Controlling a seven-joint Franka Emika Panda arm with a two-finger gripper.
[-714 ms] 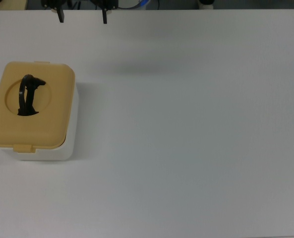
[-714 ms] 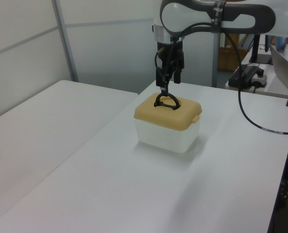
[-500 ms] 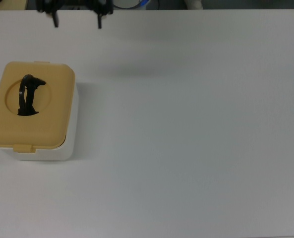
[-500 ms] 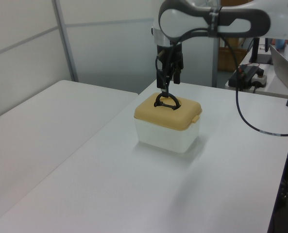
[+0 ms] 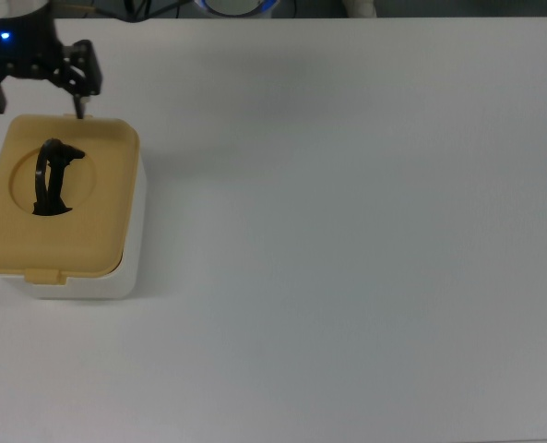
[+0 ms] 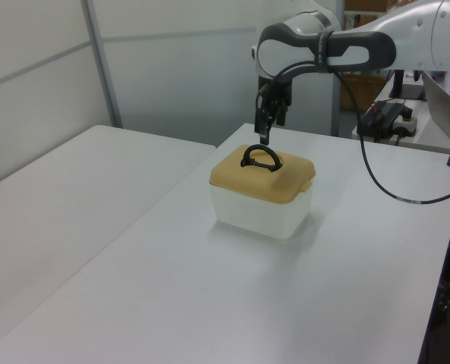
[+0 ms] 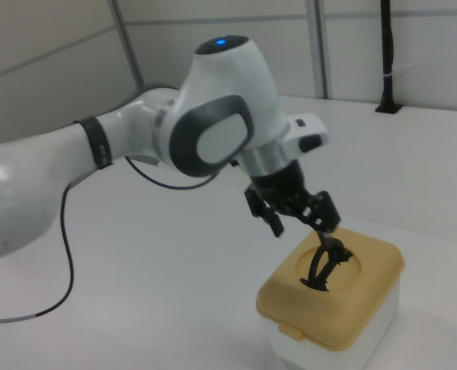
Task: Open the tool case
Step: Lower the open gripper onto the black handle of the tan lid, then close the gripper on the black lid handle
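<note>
The small white rectangular plastic tool case (image 5: pixel 130 268) stands on the white worktop (image 5: pixel 365 231) close to the top view's left edge, well apart from the other edges. Its tan-yellow lid (image 5: pixel 93 226) sits on the box, and the black plastic handle (image 5: pixel 50 175) stands upright in the lid's round recess (image 6: pixel 264 163). The black two-finger gripper (image 5: pixel 35 90) hangs above the lid's far edge (toward the top view's top-left corner), apart from the handle.
</note>
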